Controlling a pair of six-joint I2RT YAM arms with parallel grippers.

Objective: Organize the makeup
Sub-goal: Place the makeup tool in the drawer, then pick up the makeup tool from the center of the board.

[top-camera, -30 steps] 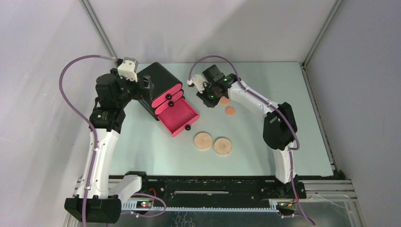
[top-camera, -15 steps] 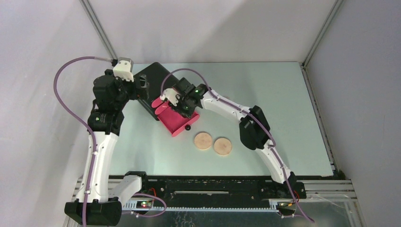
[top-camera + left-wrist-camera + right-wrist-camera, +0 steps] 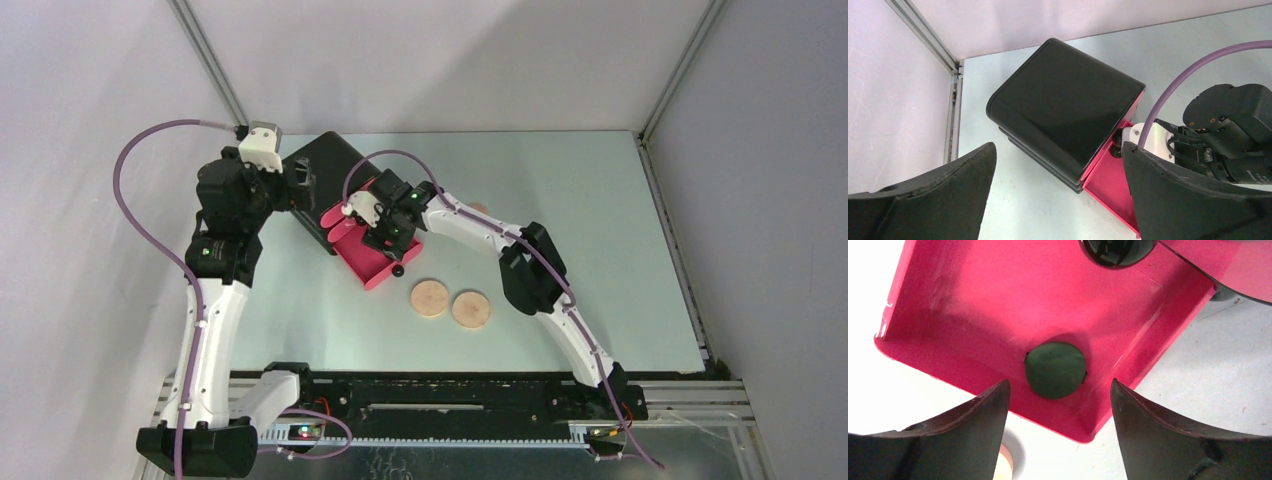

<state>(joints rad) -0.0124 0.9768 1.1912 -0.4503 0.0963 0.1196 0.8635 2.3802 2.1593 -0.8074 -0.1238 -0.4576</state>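
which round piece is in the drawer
The dark-green round: it lies in the open pink drawer, while the tan discs sit out on the table.

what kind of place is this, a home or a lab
Probably a robot test bench: a pale table boxed in by white panels on metal posts, with two arms bolted at its edge.

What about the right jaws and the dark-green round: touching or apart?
Apart. The right wrist view shows bare pink drawer between the dark-green round and both jaws of the right gripper.
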